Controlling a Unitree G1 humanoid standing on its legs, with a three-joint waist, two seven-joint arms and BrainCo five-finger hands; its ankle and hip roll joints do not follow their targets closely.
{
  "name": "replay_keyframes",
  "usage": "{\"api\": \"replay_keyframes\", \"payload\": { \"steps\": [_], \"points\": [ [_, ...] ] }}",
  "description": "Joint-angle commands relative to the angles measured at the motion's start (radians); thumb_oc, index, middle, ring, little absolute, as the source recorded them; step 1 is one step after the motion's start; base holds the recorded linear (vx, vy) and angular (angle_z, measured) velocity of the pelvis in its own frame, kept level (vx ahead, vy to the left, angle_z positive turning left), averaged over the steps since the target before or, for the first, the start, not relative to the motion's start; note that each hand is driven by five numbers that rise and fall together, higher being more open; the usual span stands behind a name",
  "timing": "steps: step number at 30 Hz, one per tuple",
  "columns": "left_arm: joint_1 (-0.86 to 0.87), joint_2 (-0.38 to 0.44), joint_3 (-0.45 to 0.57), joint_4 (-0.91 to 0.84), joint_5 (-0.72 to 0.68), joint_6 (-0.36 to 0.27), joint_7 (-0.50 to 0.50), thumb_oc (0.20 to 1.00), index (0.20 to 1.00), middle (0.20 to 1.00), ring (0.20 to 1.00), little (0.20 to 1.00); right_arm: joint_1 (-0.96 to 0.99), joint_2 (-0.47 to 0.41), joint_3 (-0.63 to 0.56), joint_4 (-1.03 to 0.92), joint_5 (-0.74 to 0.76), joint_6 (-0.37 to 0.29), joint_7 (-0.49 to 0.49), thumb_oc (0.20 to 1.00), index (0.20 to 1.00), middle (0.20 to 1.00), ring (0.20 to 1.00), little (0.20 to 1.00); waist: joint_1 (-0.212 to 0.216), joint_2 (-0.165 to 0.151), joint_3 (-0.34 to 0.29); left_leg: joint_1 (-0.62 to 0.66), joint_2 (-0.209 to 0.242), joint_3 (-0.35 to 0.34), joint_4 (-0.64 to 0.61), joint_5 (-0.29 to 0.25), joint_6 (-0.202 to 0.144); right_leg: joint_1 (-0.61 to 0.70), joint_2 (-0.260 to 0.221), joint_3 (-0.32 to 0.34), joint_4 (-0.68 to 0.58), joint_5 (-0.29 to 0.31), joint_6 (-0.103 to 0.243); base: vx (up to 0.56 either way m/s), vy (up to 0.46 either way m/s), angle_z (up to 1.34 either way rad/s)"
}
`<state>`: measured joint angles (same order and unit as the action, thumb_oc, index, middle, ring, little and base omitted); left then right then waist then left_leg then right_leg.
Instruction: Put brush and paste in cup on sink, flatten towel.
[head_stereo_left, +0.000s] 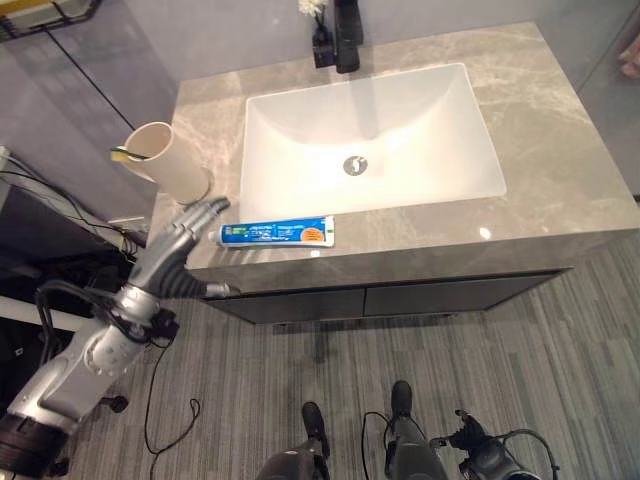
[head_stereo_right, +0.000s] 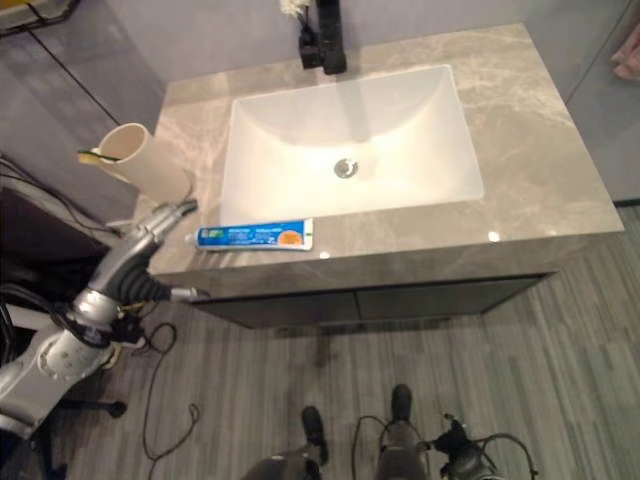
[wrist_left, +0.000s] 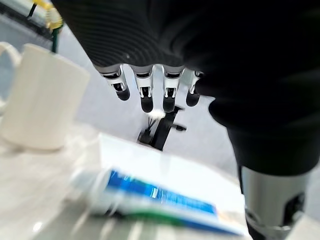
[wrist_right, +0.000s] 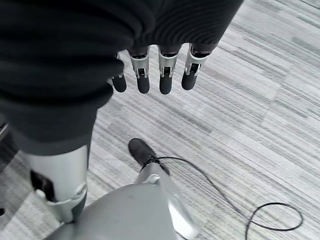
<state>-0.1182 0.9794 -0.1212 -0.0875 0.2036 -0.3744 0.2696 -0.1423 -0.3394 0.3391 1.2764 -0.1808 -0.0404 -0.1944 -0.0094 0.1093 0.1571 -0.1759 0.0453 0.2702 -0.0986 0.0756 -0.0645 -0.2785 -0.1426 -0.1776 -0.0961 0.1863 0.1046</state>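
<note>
Presently, the toothpaste tube (head_stereo_left: 277, 233) is lying flat on the grey marble counter (head_stereo_left: 560, 150), along the front ledge between the white basin (head_stereo_left: 370, 140) and the counter's front edge, with its capped end pointing toward the robot's left. The cream cup (head_stereo_left: 168, 162) is sitting at the counter's left end, upright so that its mouth is facing up, and a yellow-green toothbrush (head_stereo_left: 120, 153) is resting at the rim of that mouth, partly inside. The tube is lying near the cup but apart from it.

The left hand (head_stereo_left: 190, 235) is hovering over the counter's left front corner, just beside the capped end of the tube and just in front of the cup. Its fingers (wrist_left: 146, 95) are extending straight and relaxed, gripping nothing; contact with the tube cannot be confirmed. The right hand (wrist_right: 150, 75) is hanging low over the grey striped floor (wrist_right: 260, 100), its fingers likewise straight and holding nothing.

A black faucet (head_stereo_left: 346, 38) is standing at the back of the basin, and a metal drain (head_stereo_left: 355, 165) is sitting in the basin's centre. Dark cabinet drawers (head_stereo_left: 400, 298) are running beneath the counter's front edge.
</note>
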Motion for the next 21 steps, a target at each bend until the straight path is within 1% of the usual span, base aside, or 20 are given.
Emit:
{"api": "replay_keyframes", "payload": {
  "steps": [1, 5, 8, 9, 14, 19, 21],
  "points": [
    [-0.083, 0.079, 0.045, 0.012, -0.010, -0.014, 0.069, 1.000, 1.000, 1.000, 1.000, 1.000, -0.026, 0.009, 0.016, 0.009, 0.006, 0.012, -0.019, 1.000, 1.000, 1.000, 1.000, 1.000, -0.014, -0.033, 0.017, -0.017, -0.014, -0.074, 0.011, -0.023, -0.024, 0.023, -0.075, 0.045, 0.009, -0.016, 0.081, 0.00, 0.000, 0.00],
    [-0.119, 0.104, 0.037, 0.035, -0.012, -0.012, 0.072, 1.000, 1.000, 1.000, 1.000, 1.000, -0.037, 0.009, 0.026, -0.006, 0.014, 0.006, -0.019, 1.000, 1.000, 1.000, 1.000, 1.000, -0.017, -0.035, 0.020, -0.034, -0.012, -0.067, 0.011, -0.018, -0.025, 0.000, -0.073, 0.053, 0.009, -0.009, 0.080, 0.00, 0.000, 0.00],
    [-0.121, 0.108, 0.046, 0.071, -0.036, -0.007, 0.074, 1.000, 1.000, 1.000, 1.000, 1.000, -0.050, 0.009, 0.033, -0.023, 0.027, 0.003, -0.017, 1.000, 1.000, 1.000, 1.000, 1.000, -0.015, -0.038, 0.024, -0.049, -0.009, -0.062, 0.011, -0.013, -0.026, -0.017, -0.072, 0.061, 0.009, -0.002, 0.080, 0.01, -0.002, -0.03],
    [-0.120, 0.111, 0.047, 0.094, -0.037, 0.006, 0.073, 1.000, 1.000, 1.000, 1.000, 1.000, -0.056, 0.007, 0.033, -0.031, 0.039, 0.000, -0.016, 1.000, 1.000, 1.000, 1.000, 1.000, -0.016, -0.038, 0.030, -0.054, -0.008, -0.061, 0.011, -0.011, -0.027, -0.024, -0.071, 0.064, 0.009, 0.000, 0.080, 0.02, -0.005, -0.06],
    [-0.118, 0.142, 0.054, 0.128, -0.030, 0.013, 0.066, 1.000, 1.000, 1.000, 1.000, 1.000, -0.082, 0.007, 0.039, -0.054, 0.059, -0.008, -0.025, 1.000, 1.000, 1.000, 1.000, 1.000, -0.015, -0.045, 0.037, -0.068, -0.003, -0.052, 0.011, -0.006, -0.029, -0.042, -0.069, 0.074, 0.009, 0.004, 0.079, 0.02, -0.004, -0.03],
    [-0.115, 0.142, 0.057, 0.152, -0.036, 0.018, 0.065, 1.000, 1.000, 1.000, 1.000, 1.000, -0.090, 0.009, 0.042, -0.055, 0.059, -0.007, -0.029, 1.000, 1.000, 1.000, 1.000, 1.000, -0.015, -0.049, 0.044, -0.072, -0.001, -0.050, 0.011, -0.004, -0.030, -0.049, -0.069, 0.079, 0.009, 0.007, 0.079, 0.03, 0.002, -0.03],
    [-0.127, 0.133, 0.043, 0.173, -0.040, 0.023, 0.064, 1.000, 1.000, 1.000, 1.000, 1.000, -0.086, 0.009, 0.047, -0.056, 0.051, -0.006, -0.030, 1.000, 1.000, 1.000, 1.000, 1.000, -0.018, -0.051, 0.053, -0.076, -0.001, -0.053, 0.011, -0.003, -0.030, -0.052, -0.069, 0.077, 0.009, 0.007, 0.080, 0.06, 0.008, 0.00]
  ]
}}
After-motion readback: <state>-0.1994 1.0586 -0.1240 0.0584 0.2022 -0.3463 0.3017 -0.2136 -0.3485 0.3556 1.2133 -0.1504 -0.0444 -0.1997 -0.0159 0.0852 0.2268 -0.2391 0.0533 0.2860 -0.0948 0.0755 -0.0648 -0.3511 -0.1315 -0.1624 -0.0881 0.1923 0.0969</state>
